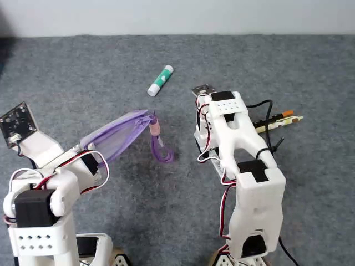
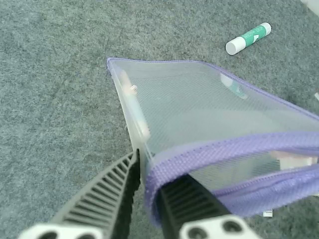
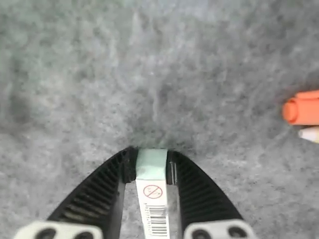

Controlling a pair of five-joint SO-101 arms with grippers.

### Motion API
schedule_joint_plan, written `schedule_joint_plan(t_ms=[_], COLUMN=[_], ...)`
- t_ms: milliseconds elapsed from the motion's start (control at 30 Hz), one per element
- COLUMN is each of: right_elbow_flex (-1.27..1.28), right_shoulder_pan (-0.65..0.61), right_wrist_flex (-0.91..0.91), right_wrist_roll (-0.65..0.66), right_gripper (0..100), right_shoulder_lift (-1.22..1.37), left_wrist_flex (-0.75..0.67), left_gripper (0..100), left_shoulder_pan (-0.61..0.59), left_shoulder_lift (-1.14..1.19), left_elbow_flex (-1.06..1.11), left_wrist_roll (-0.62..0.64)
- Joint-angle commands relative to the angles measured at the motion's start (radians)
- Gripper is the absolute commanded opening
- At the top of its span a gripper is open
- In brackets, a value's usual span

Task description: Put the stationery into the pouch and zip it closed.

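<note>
A purple mesh pouch [image 1: 119, 133] lies tilted off the grey felt, with my left gripper [image 1: 91, 155] shut on its near end. In the left wrist view the fingers [image 2: 119, 184] pinch the pouch [image 2: 199, 104] at its purple-trimmed edge; a pale slim item [image 2: 134, 107] shows through the mesh. Its pink zip pull [image 1: 154, 127] and purple strap [image 1: 162, 152] hang at the far end. My right gripper [image 3: 149, 154] is shut on a small pale green item with a white label [image 3: 152, 174], low over the felt right of the pouch [image 1: 202, 94]. A green and white glue stick [image 1: 161, 80] lies beyond the pouch.
An orange-capped pen [image 1: 277, 115] and a cream pen [image 1: 280, 123] lie to the right of the right arm, partly under its black cable; the orange cap [image 3: 301, 109] shows in the right wrist view. Grey felt [image 1: 83, 72] covers the table.
</note>
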Motion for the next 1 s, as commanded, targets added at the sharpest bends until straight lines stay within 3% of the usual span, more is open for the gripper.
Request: schedule_joint_plan(t_ms=[0,333,567,733,967], right_elbow_flex=[-0.041,-0.038,-0.037,-0.037,-0.035], right_shoulder_pan=[0.002,-0.062,-0.188,-0.380,-0.539], right_wrist_flex=[0.039,0.292,0.406,0.351,0.064], right_wrist_roll=[-0.002,-0.018,-0.215,-0.361,-0.457], right_gripper=[0.7,0.8,0.8,0.8,0.8], right_shoulder_lift=[-0.061,-0.479,-0.809,-1.010,-1.181], left_wrist_flex=[-0.015,0.003,0.005,0.003,-0.002], left_gripper=[1,1,1,1,1], left_shoulder_pan=[0.006,0.008,0.008,0.008,0.008], left_shoulder_lift=[-0.002,-0.002,0.003,0.005,0.006], left_elbow_flex=[-0.050,-0.053,-0.050,-0.053,-0.079], left_wrist_roll=[0.008,0.008,0.008,0.008,0.011])
